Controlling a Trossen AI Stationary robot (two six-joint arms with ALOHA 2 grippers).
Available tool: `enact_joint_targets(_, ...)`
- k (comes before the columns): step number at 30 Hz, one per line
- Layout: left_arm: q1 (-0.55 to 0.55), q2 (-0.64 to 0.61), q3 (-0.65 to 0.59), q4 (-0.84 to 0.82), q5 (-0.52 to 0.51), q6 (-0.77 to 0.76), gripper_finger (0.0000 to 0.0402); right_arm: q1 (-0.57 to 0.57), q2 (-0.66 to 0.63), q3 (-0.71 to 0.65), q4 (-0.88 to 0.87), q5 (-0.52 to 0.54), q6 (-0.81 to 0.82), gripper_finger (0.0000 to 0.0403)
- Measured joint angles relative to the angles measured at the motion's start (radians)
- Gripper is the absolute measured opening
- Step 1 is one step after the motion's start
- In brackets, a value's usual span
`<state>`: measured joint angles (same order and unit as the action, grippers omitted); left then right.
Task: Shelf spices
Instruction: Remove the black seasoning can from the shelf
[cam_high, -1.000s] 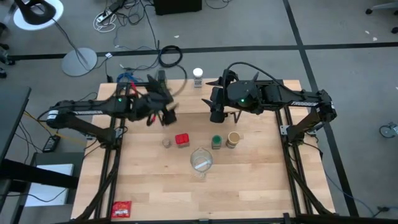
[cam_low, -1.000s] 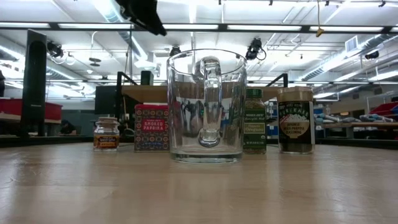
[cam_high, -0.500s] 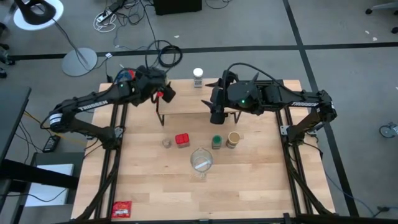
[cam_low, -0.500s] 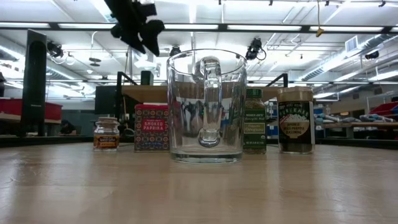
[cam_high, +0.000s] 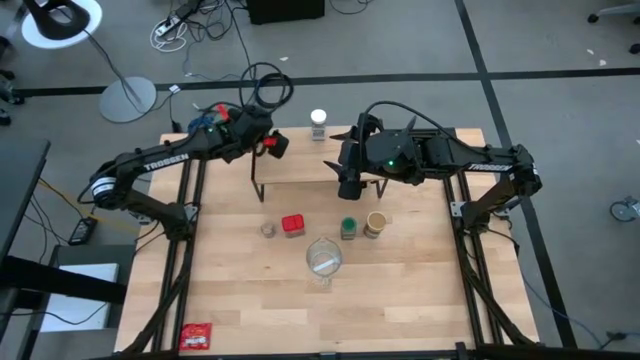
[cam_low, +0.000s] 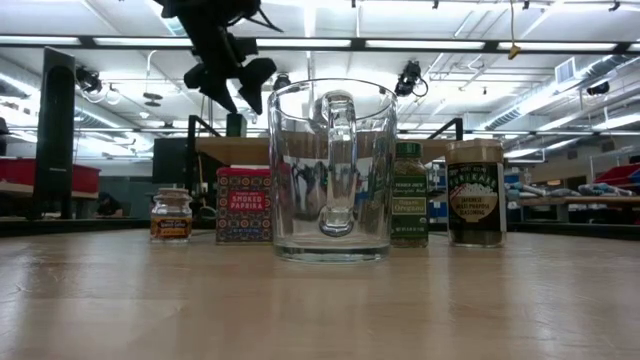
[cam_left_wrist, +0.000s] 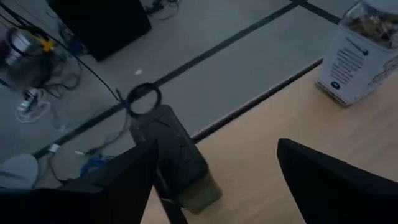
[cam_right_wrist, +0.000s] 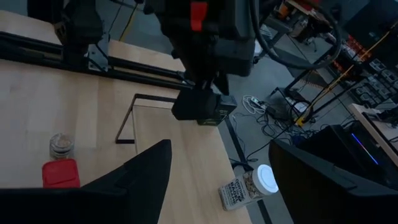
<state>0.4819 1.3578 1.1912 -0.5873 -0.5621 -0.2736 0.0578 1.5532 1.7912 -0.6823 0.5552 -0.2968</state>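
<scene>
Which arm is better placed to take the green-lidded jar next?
Right: the right gripper hangs open close to the jar; the left gripper is farther off, at the shelf's left end.

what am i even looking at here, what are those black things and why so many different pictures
Two black robot arms work at a wooden table. One camera looks down from above, one sits at tabletop height, and one rides on each wrist. The left gripper hangs open over a dark tin at the end of a small shelf. The right gripper waits open near the shelf, holding nothing. A white-lidded jar is already on the shelf. A red tin, three small jars and a glass pitcher stand on the table.
</scene>
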Motion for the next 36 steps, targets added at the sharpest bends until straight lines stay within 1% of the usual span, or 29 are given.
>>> enact_joint_targets(5, 0.015, 0.032, 0.002, 0.010, 0.000, 0.003, 0.0333, 0.000, 0.000, 0.000, 0.000, 0.000, 0.000, 0.0266)
enact_joint_targets(11, 0.018, 0.040, 0.003, 0.023, -0.010, 0.008, 0.0328, 0.000, 0.000, 0.000, 0.000, 0.000, 0.000, 0.0266)
enact_joint_targets(19, -0.014, -0.004, -0.001, 0.058, 0.003, 0.001, 0.0310, -0.002, 0.000, 0.000, 0.000, 0.000, -0.002, 0.0265)
enact_joint_targets(24, -0.012, -0.023, -0.001, 0.058, -0.072, -0.014, 0.0310, -0.007, 0.000, 0.000, -0.001, -0.003, -0.002, 0.0267)
enact_joint_targets(31, -0.003, -0.010, -0.001, 0.031, -0.077, -0.042, 0.0310, -0.009, 0.000, 0.000, -0.001, -0.010, -0.002, 0.0264)
enact_joint_targets(36, 0.004, -0.012, 0.000, 0.042, -0.050, -0.078, 0.0310, -0.014, 0.000, 0.000, -0.001, -0.010, -0.002, 0.0265)
